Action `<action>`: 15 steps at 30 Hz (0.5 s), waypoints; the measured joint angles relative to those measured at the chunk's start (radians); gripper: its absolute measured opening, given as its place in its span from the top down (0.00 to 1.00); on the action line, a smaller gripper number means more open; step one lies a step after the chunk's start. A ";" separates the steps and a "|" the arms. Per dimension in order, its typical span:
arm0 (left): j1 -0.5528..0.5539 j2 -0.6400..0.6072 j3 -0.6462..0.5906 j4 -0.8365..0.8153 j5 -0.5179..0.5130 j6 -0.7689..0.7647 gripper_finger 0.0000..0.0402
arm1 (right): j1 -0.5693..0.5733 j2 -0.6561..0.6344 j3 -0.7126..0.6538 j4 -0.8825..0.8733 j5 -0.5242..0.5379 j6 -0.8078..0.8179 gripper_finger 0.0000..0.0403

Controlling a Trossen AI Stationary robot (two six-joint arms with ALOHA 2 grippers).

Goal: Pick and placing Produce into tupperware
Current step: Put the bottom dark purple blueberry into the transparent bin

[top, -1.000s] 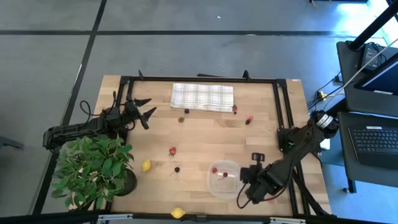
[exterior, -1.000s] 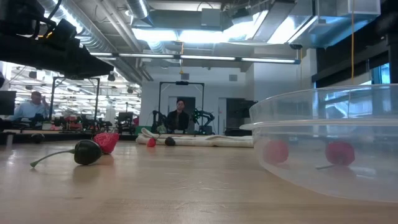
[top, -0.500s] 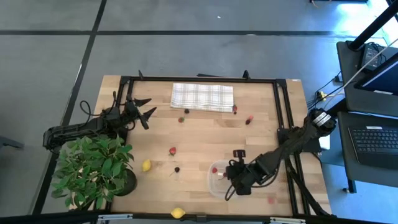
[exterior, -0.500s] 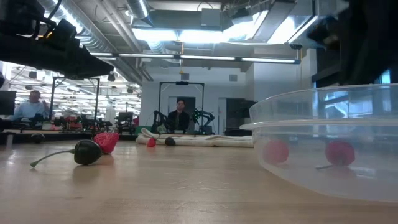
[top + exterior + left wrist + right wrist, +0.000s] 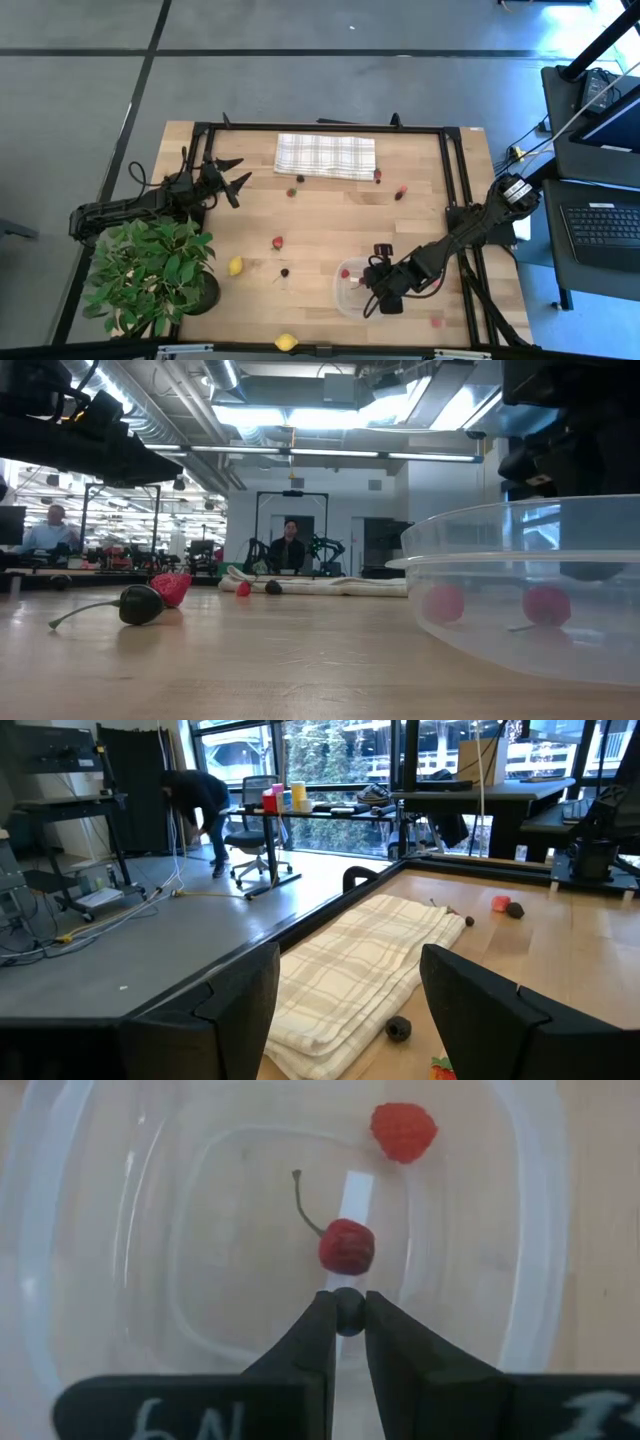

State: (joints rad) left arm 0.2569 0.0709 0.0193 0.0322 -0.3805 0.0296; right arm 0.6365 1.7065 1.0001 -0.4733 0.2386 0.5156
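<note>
The clear tupperware (image 5: pixel 352 290) sits near the table's near edge, right of centre. In the right wrist view it holds a red stemmed cherry (image 5: pixel 346 1246) and a red raspberry-like berry (image 5: pixel 403 1131). My right gripper (image 5: pixel 348 1312) hangs over the tupperware's inside (image 5: pixel 378 284), shut on a small dark berry. Red and dark berries (image 5: pixel 277 241) (image 5: pixel 284 272) (image 5: pixel 400 193) lie loose on the wood, with one lemon (image 5: pixel 235 265) near the plant and another (image 5: pixel 287 342) at the near edge. My left gripper (image 5: pixel 232 180) waits open at the far left. My right gripper pinches a small dark round berry (image 5: pixel 348 1306) between its two fingertips. The fingers come from above, pointing down into the tupperware. The berry is lifted clear, above the container's floor and next to the red cherry.
A checked cloth (image 5: pixel 325 155) lies at the far edge, with berries (image 5: pixel 291 192) (image 5: pixel 377 175) along its near side. A leafy potted plant (image 5: pixel 150 275) fills the near left corner. A small red piece (image 5: pixel 434 321) lies right of the tupperware. A black frame (image 5: pixel 455 190) borders the table.
My right gripper has moved toward the table's left, from beside the tupperware's right rim to above its inside, and has come lower in the low view. The left arm and the loose produce have stayed where they were.
</note>
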 joint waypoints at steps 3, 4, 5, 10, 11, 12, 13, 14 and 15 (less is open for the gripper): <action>0.000 0.000 0.000 0.000 0.000 0.000 0.41 | 0.000 0.000 -0.011 0.010 -0.004 0.002 0.88; 0.000 0.000 0.000 0.000 0.000 0.000 0.41 | 0.000 0.000 -0.011 0.013 -0.004 0.002 0.88; 0.000 0.000 0.000 0.000 0.000 0.000 0.41 | 0.000 0.000 -0.011 0.017 -0.004 0.002 0.88; 0.000 0.000 0.000 0.000 0.000 0.000 0.41 | 0.000 0.000 -0.011 0.022 -0.004 0.004 0.88; 0.000 0.000 0.000 0.000 0.000 0.000 0.41 | 0.000 0.000 -0.011 0.023 -0.004 0.005 0.88; 0.000 0.000 0.000 0.000 0.000 0.000 0.41 | 0.000 0.000 -0.011 0.025 -0.004 0.004 0.88; 0.000 0.000 0.000 0.000 0.000 0.000 0.41 | 0.000 0.000 -0.011 0.031 -0.004 0.003 0.87; 0.000 0.000 0.000 0.000 0.000 0.000 0.41 | 0.000 0.000 -0.011 0.037 -0.004 0.002 0.86; 0.000 0.000 0.000 0.000 0.000 0.000 0.41 | 0.000 0.000 -0.011 0.038 -0.004 0.003 0.85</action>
State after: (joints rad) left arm 0.2568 0.0710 0.0193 0.0322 -0.3805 0.0296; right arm 0.6365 1.7065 0.9893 -0.4351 0.2348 0.5185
